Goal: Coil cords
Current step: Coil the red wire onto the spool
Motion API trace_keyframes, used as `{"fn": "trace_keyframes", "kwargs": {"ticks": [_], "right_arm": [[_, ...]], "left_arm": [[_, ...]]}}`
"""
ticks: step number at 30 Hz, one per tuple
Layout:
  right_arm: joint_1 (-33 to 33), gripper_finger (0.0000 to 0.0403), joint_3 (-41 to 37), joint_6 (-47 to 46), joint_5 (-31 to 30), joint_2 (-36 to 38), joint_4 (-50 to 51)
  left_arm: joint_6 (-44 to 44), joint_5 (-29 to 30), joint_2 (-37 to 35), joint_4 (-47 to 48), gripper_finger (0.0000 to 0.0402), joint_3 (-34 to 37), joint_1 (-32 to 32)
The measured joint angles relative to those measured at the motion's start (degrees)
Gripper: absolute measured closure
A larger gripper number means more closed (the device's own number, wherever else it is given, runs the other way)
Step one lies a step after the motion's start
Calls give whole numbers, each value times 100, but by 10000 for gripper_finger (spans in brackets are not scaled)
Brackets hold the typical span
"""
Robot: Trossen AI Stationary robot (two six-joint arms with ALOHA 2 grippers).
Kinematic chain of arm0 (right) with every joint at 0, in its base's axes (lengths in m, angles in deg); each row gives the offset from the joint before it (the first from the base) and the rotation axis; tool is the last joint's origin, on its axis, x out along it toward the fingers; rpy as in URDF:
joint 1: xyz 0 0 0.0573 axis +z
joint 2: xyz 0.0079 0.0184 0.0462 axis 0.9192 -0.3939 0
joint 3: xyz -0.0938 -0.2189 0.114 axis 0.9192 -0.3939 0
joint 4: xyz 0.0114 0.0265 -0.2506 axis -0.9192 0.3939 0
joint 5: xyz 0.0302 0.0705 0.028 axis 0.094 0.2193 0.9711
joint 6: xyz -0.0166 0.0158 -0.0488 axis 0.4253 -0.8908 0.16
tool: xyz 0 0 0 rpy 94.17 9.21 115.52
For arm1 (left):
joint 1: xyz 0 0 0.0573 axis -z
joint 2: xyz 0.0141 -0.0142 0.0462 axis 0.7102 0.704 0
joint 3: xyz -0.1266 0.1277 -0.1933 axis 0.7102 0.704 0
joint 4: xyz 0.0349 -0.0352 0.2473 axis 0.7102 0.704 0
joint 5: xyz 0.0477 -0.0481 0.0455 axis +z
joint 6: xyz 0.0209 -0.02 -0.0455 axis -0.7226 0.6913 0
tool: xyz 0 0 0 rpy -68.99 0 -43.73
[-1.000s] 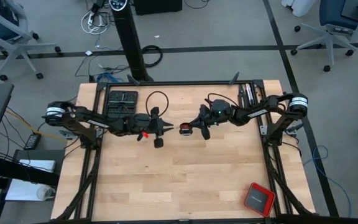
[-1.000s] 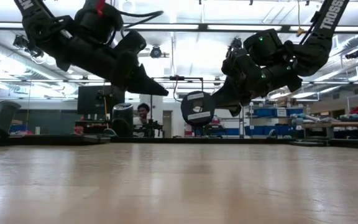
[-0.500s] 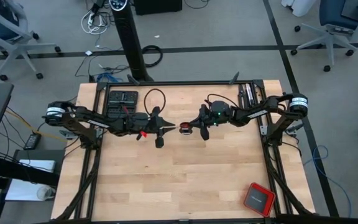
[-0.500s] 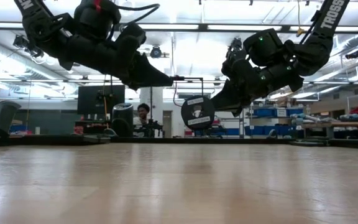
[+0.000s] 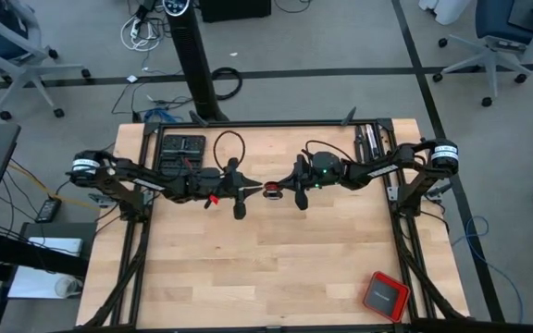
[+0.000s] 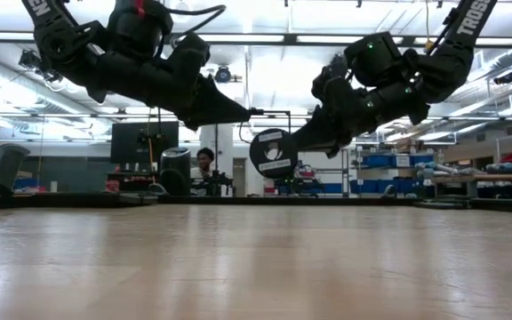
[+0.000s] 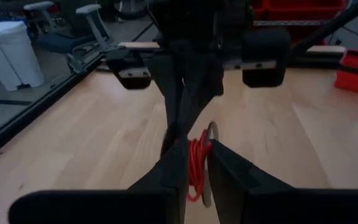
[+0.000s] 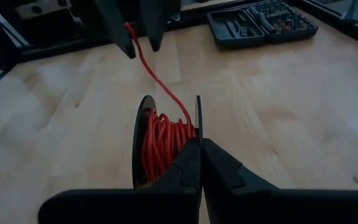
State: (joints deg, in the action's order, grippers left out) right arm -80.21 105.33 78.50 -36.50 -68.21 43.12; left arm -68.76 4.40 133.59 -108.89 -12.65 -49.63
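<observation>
Red cord (image 8: 160,140) on a spool (image 8: 143,140), clamped by the right gripper (image 5: 285,191); left gripper (image 5: 244,191) is open around its free end, both arms level mid-frame.

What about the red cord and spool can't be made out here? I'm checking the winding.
- Spool: its lower right part, right wrist view, hidden by the right pincer.
- Red cord: its free end, left wrist view, hidden by the left pincer.
- High view: cord too small to trace.
</observation>
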Motion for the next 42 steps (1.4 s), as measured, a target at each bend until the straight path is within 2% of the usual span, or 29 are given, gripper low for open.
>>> {"fn": "trace_keyframes", "kwargs": {"ticks": [8,13,16,24,33,38,42], "right_arm": [[-4,403,-1,0,0,0,32],[19,403,-2,-2,19,0,25],[23,403,-2,-22,19,0,23],[1,403,-2,-105,-3,0,19],[-10,403,-4,-108,23,11,-91],[-10,403,-7,-504,22,21,-505],[20,403,-7,-757,-297,22,-648]], "left_arm": [[4,13,7,-57,342,0,0],[-2,34,7,-41,390,-2,0],[-3,25,7,-4,397,-2,0],[-12,-167,7,185,400,-2,0],[-520,-317,5,659,401,-2,-4],[-625,-321,4,715,401,-2,0],[-627,-321,6,782,401,-2,2]]}}
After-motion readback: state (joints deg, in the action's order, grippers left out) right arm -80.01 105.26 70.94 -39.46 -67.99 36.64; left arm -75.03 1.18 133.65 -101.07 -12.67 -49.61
